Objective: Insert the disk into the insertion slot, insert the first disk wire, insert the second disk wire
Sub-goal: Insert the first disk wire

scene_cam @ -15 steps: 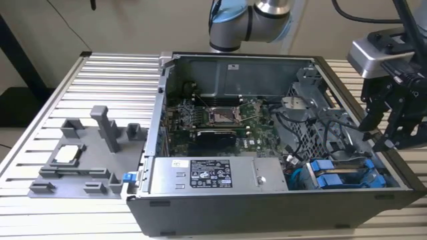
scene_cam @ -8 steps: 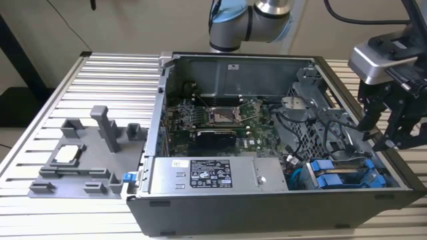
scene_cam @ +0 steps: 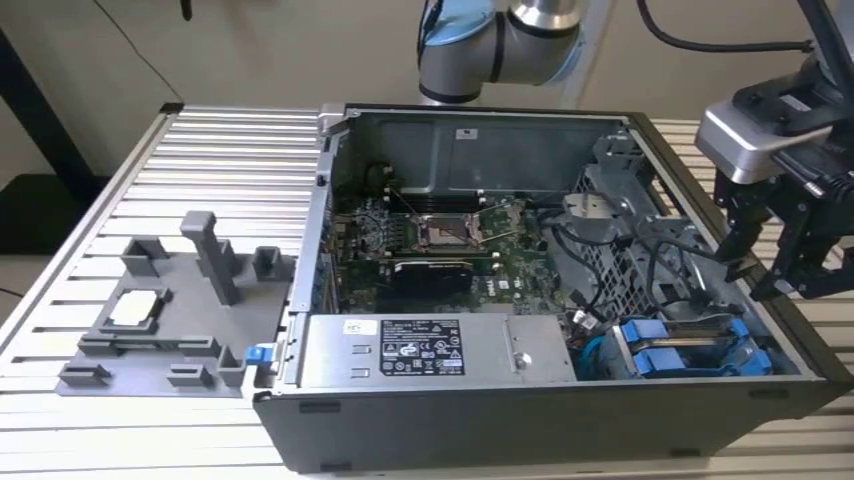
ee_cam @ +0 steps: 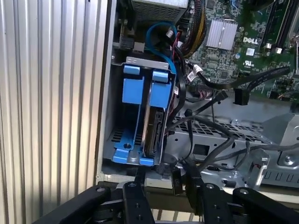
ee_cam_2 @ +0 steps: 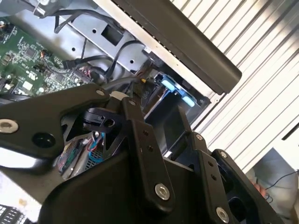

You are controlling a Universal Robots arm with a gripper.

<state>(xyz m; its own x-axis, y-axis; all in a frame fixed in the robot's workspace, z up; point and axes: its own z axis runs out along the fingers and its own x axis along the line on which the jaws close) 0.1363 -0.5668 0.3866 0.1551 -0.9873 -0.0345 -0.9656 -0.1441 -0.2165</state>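
The disk (ee_cam: 156,132) sits in its blue carrier (ee_cam: 159,88) inside the insertion slot (ee_cam: 107,122) of the grey drive cage, its connector edge showing. In the exterior view the blue carriers (scene_cam: 694,352) lie at the case's front corner on the view's right. My gripper (scene_cam: 757,278) hangs open just above that side wall of the case, a black cable plug between its black fingers (ee_cam: 136,198). A loose black disk wire ends in a connector (ee_cam: 239,96) over the motherboard. The other black plug (ee_cam: 177,181) lies close to my fingertips.
The open case (scene_cam: 534,420) lies on a ribbed aluminium table (scene_cam: 200,160). A grey power-supply box (scene_cam: 414,350) fills the case's front, beside the cage. A grey plastic fixture (scene_cam: 174,310) stands on the exterior view's left. A blue cable loop (ee_cam: 159,29) and tangled black cables (ee_cam: 210,140) crowd the cage.
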